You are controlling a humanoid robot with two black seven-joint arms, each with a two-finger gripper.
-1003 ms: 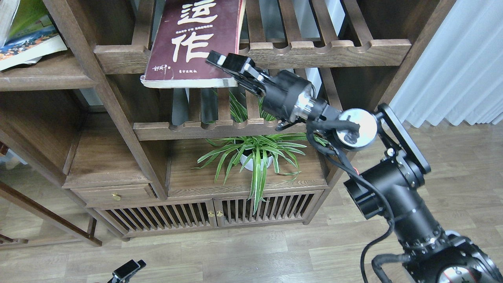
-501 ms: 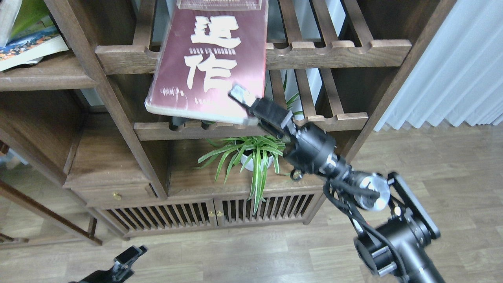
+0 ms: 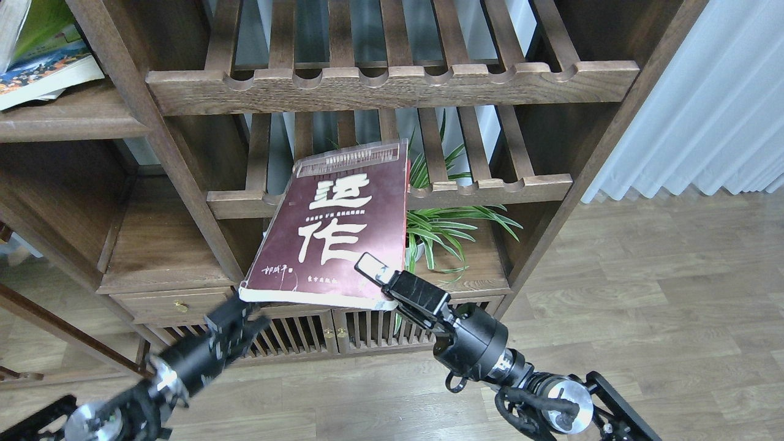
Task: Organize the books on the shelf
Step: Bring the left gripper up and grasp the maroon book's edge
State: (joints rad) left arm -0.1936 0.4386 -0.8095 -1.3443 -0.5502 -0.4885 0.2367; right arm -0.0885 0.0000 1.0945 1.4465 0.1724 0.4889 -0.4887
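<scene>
The large maroon book (image 3: pixel 334 233) with big white characters hangs tilted in the air in front of the lower slatted rack. My right gripper (image 3: pixel 378 283) is shut on its lower right corner, one finger (image 3: pixel 371 267) lying on the cover. My left gripper (image 3: pixel 236 313) is dark and blurred, just under the book's lower left corner; I cannot tell its fingers apart or whether it touches. A yellow-green book (image 3: pixel 43 24) and a colourful one (image 3: pixel 46 70) lean on the solid dark-brown shelf (image 3: pixel 73 119) at the upper left.
Two slatted racks with notched rails, upper (image 3: pixel 392 82) and lower (image 3: pixel 490 187), stand behind the book. A potted striped plant (image 3: pixel 447 226) sits on the cabinet top. A drawer with a brass knob (image 3: pixel 179 304) is at the lower left, a white curtain (image 3: pixel 704 92) at the right.
My right gripper has pulled the maroon book off the upper rack, down and toward me. My left arm has risen from the bottom edge toward the book's lower left corner.
</scene>
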